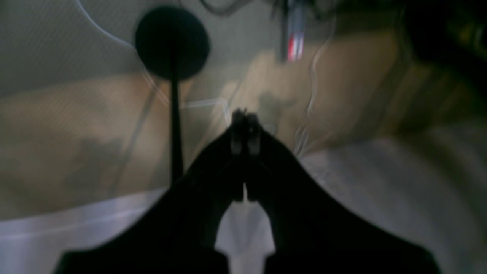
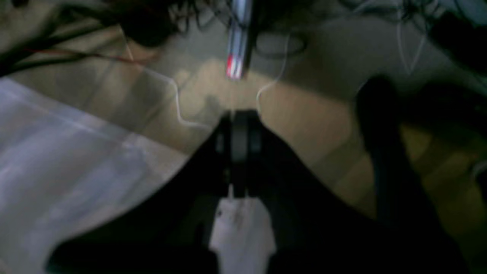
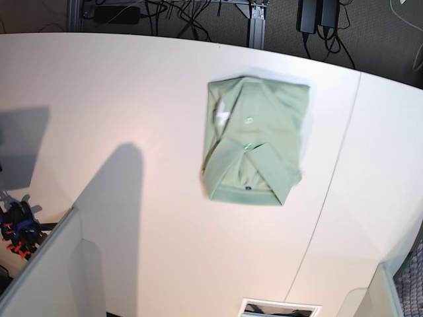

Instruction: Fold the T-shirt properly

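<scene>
The T-shirt [image 3: 254, 140] lies folded into a compact pale mint-green rectangle on the white table [image 3: 132, 99], right of centre toward the back, with its collar at the near end and small white buttons showing. Neither gripper shows in the base view. In the left wrist view my left gripper [image 1: 245, 129] is shut and empty, held beyond the table's edge. In the right wrist view my right gripper [image 2: 239, 133] is shut and empty too. The shirt is out of both wrist views, which are blurred.
A seam [image 3: 330, 191] runs across the table right of the shirt. Cables and power bricks [image 3: 310, 16] hang behind the far edge. Grey panels stand at the near left [image 3: 46, 264] and near right [image 3: 380, 290]. A black round-based stand [image 1: 171, 42] is on the floor.
</scene>
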